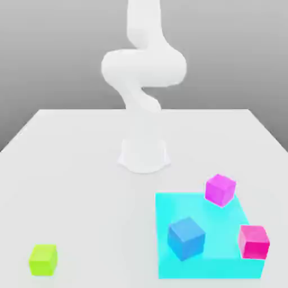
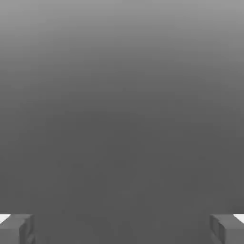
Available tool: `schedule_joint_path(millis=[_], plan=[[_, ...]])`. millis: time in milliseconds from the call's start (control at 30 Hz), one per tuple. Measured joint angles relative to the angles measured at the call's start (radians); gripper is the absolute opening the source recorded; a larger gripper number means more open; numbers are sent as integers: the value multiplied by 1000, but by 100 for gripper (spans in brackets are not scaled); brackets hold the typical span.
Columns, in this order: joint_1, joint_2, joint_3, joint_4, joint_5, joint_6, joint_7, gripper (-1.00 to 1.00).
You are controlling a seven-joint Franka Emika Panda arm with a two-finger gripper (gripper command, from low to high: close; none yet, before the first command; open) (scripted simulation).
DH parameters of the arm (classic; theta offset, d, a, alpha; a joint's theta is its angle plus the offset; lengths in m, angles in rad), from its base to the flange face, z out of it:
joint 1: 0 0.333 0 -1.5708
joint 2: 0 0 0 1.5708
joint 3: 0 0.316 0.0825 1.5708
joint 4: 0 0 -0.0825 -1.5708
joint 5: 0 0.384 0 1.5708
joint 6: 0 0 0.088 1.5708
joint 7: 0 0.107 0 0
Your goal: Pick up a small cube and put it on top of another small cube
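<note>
The small cube (image 1: 43,259) is plain lime-green and sits alone on the white table near the front, at the exterior view's left. Two cubes of about its size stand at the exterior view's right: a magenta one (image 1: 220,189) at the back edge of a cyan slab (image 1: 169,205) and a pink one (image 1: 253,242) at the slab's right edge. My gripper (image 2: 122,228) is open in the hand view, its two grey fingers (image 2: 16,229) far apart with nothing between them, facing a blank grey background.
A larger blue cube (image 1: 186,238) rests on the cyan slab. The white arm (image 1: 143,73) rises from its base (image 1: 144,154) at the table's middle and bends upward past the top of the exterior view.
</note>
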Motion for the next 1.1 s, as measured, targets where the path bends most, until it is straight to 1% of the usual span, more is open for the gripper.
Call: schedule_joint_path(millis=[300,467,600,767,933,1067,1100], plan=[[-225,334,79,-35,-98,118,400,0],[-305,517,78,-54,-151,181,619,0],[-358,660,56,-70,-168,235,775,0],[-405,833,31,-92,-131,307,929,0],[-440,999,20,-109,-27,388,1018,0],[-435,1145,8,-84,-26,498,1035,0],[-433,1169,5,-79,-29,516,1037,-100]])
